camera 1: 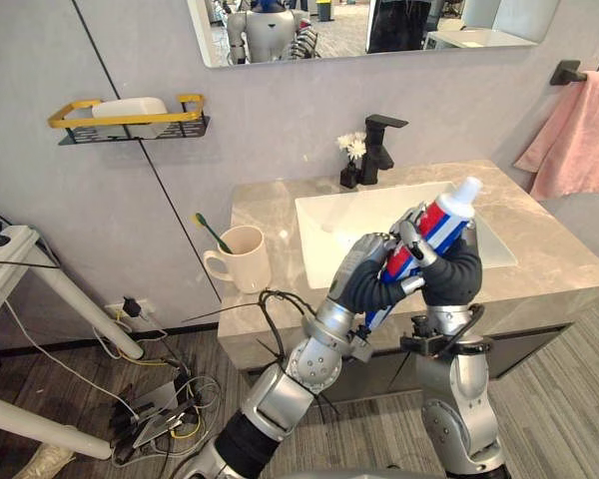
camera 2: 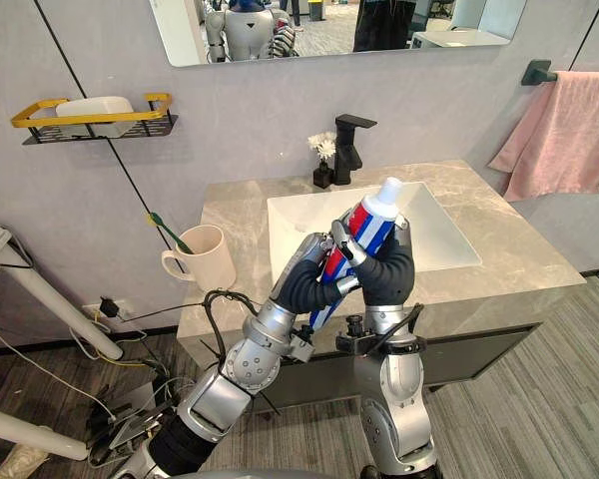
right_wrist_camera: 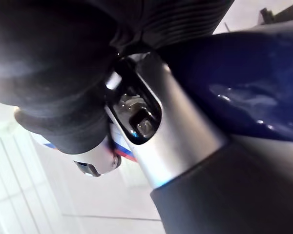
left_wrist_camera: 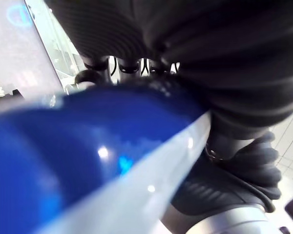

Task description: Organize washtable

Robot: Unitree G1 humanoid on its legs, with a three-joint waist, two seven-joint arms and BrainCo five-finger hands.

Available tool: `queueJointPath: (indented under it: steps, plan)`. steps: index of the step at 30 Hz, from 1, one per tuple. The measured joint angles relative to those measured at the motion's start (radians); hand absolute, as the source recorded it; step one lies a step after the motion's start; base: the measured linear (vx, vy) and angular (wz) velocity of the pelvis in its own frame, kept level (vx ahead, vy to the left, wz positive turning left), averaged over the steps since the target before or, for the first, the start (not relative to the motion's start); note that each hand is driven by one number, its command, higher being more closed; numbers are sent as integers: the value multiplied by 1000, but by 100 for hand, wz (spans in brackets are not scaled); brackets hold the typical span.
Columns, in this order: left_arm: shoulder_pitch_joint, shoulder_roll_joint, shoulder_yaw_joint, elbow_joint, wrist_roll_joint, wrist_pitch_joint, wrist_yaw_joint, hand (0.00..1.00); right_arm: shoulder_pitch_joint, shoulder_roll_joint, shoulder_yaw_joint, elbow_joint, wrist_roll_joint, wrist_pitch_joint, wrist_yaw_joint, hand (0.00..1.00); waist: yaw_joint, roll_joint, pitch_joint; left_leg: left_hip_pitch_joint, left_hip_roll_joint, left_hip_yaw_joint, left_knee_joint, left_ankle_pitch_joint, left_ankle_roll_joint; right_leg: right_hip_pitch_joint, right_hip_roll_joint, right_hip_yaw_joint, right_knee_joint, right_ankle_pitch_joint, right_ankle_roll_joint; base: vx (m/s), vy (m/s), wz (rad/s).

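Left hand (camera 1: 377, 271) and right hand (camera 1: 455, 273) together clasp one striped toothpaste tube (camera 1: 442, 224).

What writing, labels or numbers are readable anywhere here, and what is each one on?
None can be read.
The toothpaste tube in the left hand shows red, white and blue stripes; any print on it is too small to read.
The mug looks plain.
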State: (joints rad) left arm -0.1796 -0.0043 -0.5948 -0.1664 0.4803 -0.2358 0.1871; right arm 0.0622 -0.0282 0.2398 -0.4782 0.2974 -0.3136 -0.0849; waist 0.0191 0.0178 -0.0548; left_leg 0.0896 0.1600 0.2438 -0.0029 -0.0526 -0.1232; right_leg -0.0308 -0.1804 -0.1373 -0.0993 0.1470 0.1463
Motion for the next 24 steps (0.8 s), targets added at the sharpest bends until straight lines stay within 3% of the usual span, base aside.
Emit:
queueJointPath:
  steps: [6, 7, 12, 18, 24]
  plan:
    - [-2, -12, 9, 5, -9, -9, 10, 100, -40, 0, -19, 0, -99, 11, -19, 100, 2, -2, -1, 11, 0, -1, -10, 0, 0, 7, 0, -1, 0, -1, 1, 0, 0, 0]
    - [-3, -13, 9, 18, -10, -14, 10, 0, -40, 0, -26, 0, -112, 12, -20, 100, 3, -3, -2, 13, 0, -1, -14, 0, 0, 7, 1, -1, 0, -1, 1, 0, 0, 0]
    - [-3, -10, 0, 54, -15, -16, 5, 0, -102, 8, -77, 0, -121, 15, -49, 100, 1, -3, -3, 13, 0, -9, -16, 1, 0, 8, 1, -3, 0, -1, 1, 0, 0, 0]
    - [40, 8, -3, 123, -41, 5, -59, 0, -188, 42, -159, -1, -121, 5, -71, 100, -3, -3, -2, 14, 0, -25, -17, 1, 0, 22, -1, -23, 0, -8, 8, 1, 0, 8]
    - [131, 21, 21, 88, -120, 10, -102, 0, -212, 41, -194, 1, -132, 5, -95, 100, 15, -4, -2, 14, 0, -50, -18, 1, 0, 41, -3, -51, 0, -18, 8, -3, 0, 14]
